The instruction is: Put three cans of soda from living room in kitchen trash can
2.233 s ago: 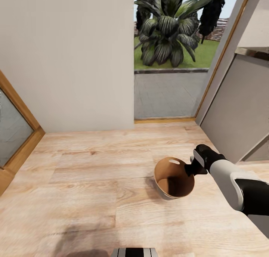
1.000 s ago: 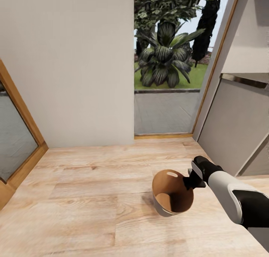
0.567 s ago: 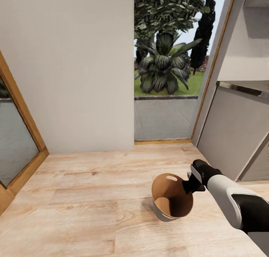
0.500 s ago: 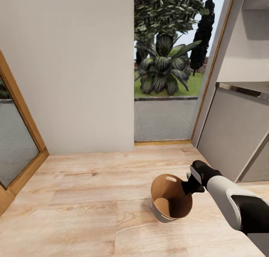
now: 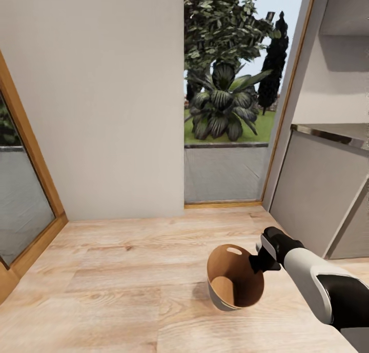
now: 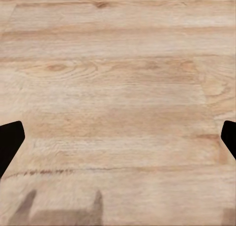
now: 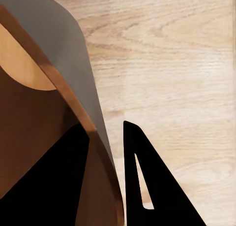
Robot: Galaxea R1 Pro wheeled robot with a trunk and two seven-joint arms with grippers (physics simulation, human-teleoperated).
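The tash can (image 5: 233, 283), coppery-brown inside and pale grey outside, hangs tilted just above the wood floor at the lower right of the head view. My right gripper (image 5: 258, 262) is shut on its right rim. In the right wrist view, the can's wall (image 7: 73, 73) runs between the two black fingers of the right gripper (image 7: 105, 130), one inside and one outside. Only the bare bottom shows inside the can. The cans of soda are out of view. My left gripper (image 6: 118, 142) is open over bare floor, nothing between its fingertips (image 6: 10, 140).
Grey kitchen cabinets (image 5: 318, 194) with a countertop (image 5: 333, 133) stand close on the right. Ahead, a wood-framed glass pane (image 5: 225, 173) shows a leafy garden plant (image 5: 220, 109). A pale wall (image 5: 102, 96) and another framed pane (image 5: 20, 194) lie to the left.
The head camera has tilted upward, so the whole picture has shifted down. The tash can stays pinched in my right gripper at about the same place beside the cabinets.
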